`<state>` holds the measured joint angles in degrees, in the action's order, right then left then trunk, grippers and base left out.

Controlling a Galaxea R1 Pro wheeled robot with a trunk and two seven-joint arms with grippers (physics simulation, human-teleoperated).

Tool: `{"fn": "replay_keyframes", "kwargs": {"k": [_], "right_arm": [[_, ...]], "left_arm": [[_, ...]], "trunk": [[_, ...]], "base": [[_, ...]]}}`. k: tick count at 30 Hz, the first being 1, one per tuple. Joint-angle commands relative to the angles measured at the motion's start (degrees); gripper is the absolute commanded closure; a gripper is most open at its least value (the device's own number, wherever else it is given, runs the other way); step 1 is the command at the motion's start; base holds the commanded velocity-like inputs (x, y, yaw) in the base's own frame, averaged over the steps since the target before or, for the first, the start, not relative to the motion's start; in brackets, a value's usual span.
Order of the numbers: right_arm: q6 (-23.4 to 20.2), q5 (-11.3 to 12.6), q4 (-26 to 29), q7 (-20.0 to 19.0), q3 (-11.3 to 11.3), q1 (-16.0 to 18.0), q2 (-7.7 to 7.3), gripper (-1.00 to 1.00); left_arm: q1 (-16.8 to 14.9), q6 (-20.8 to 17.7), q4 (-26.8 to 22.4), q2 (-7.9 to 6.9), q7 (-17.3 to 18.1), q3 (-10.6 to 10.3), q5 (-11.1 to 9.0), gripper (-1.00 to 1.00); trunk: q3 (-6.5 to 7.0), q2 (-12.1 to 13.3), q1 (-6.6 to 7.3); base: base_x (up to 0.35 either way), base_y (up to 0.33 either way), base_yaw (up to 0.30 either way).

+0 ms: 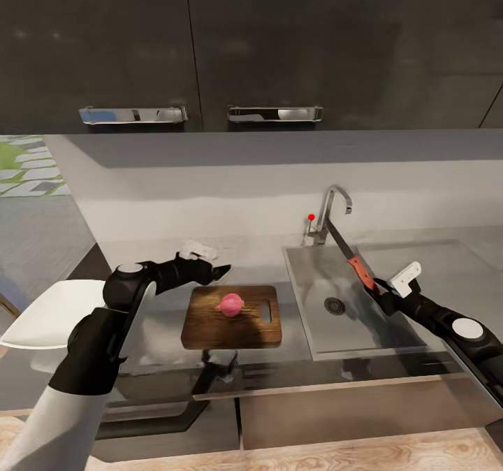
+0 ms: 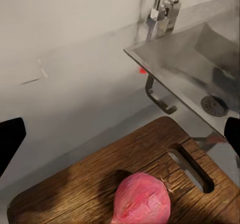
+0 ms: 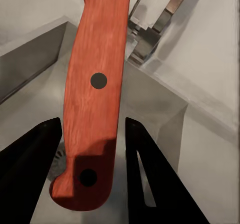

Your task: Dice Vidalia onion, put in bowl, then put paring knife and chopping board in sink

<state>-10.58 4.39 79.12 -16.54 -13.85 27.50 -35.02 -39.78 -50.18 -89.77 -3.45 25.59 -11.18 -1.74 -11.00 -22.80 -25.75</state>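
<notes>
**Grey surface, knife aloft over the sink**

Dark cabinets hang above the glossy grey surface (image 1: 147, 345). The Vidalia onion (image 1: 230, 304) sits loose on the chopping board (image 1: 202, 328), so it may roll under the blade. The right claw (image 1: 385, 299) grips the paring knife (image 1: 353, 264); the left claw (image 1: 218, 271) hovers open.

Left arm (image 1: 91, 359): white lower sleeve, glossy black upper casing, round grey-white joint cap. Right arm (image 1: 454, 328): black casing, same round pale cap, white bracket near wrist. 2 black tapered fingers (image 3: 150, 184) per gripper.
</notes>
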Motion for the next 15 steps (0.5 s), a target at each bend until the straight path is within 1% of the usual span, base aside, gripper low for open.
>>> {"fn": "replay_keyframes", "kwargs": {"k": [1, 3, 5, 6, 7, 8, 10, 12, 13, 15], "right_arm": [[-0.4, 0.47, 0.07, 0.42, -0.21, 0.08, -0.05, 1.0], [-0.38, 0.45, 0.07, 0.91, -0.93, 0.09, -0.05, 1.0], [-0.37, 0.45, 0.07, 1.03, -1.37, 0.09, -0.05, 1.0], [-0.35, 0.45, 0.07, 1.11, -1.68, 0.09, -0.05, 1.0], [-0.34, 0.45, 0.07, 1.13, -1.79, 0.09, -0.05, 1.0], [-0.32, 0.46, 0.07, 1.22, -2.12, 0.09, -0.05, 1.0], [-0.32, 0.47, 0.07, 1.23, -2.19, 0.09, -0.05, 1.0], [-0.29, 0.5, 0.07, 1.24, -2.25, 0.09, -0.05, 1.0], [-0.25, 0.53, 0.07, 1.23, -2.31, 0.08, -0.05, 1.0], [-0.21, 0.53, 0.07, 1.2, -2.31, 0.08, -0.05, 1.0]], "left_arm": [[-0.06, -0.35, -0.31, -0.12, 2.02, 0.92, -0.17, -1.0], [-0.01, -0.35, -0.57, -0.22, 7.43, 3.64, -0.19, -1.0], [0.01, -0.34, -0.61, -0.25, 10.5, 4.83, -0.17, -1.0], [0.02, -0.31, -0.63, -0.28, 13.27, 5.65, -0.15, -1.0], [0.03, -0.31, -0.64, -0.31, 14.37, 5.94, -0.14, -1.0], [0.04, -0.14, -0.34, -0.7, 17.7, 6.79, -0.07, -1.0], [0.05, 0.26, -0.23, -0.85, 18.39, 6.94, -0.04, -1.0], [0.31, 1.59, -0.16, -0.91, 18.68, 7.0, 0.01, -1.0], [1.86, 6.86, -0.11, -0.95, 18.81, 7.08, 0.05, -1.0], [2.48, 9.13, -0.12, -0.97, 18.84, 7.1, 0.05, -1.0]], "trunk": [[-0.12, -0.13, -0.04], [-0.12, -0.13, -0.04], [-0.12, -0.13, -0.04], [-0.12, -0.13, -0.04], [-0.12, -0.13, -0.04], [-0.12, -0.13, -0.04], [-0.12, -0.13, -0.04], [-0.12, -0.13, -0.04], [-0.12, -0.13, -0.04], [-0.12, -0.13, -0.04]], "base": [[0.0, 0.0, 0.0], [0.0, 0.0, 0.0], [0.0, 0.0, 0.0], [0.0, 0.0, 0.0], [0.0, 0.0, 0.0], [0.0, 0.0, 0.0], [0.0, 0.0, 0.0], [0.0, 0.0, 0.0], [0.0, 0.0, 0.0], [0.0, 0.0, 0.0]]}}
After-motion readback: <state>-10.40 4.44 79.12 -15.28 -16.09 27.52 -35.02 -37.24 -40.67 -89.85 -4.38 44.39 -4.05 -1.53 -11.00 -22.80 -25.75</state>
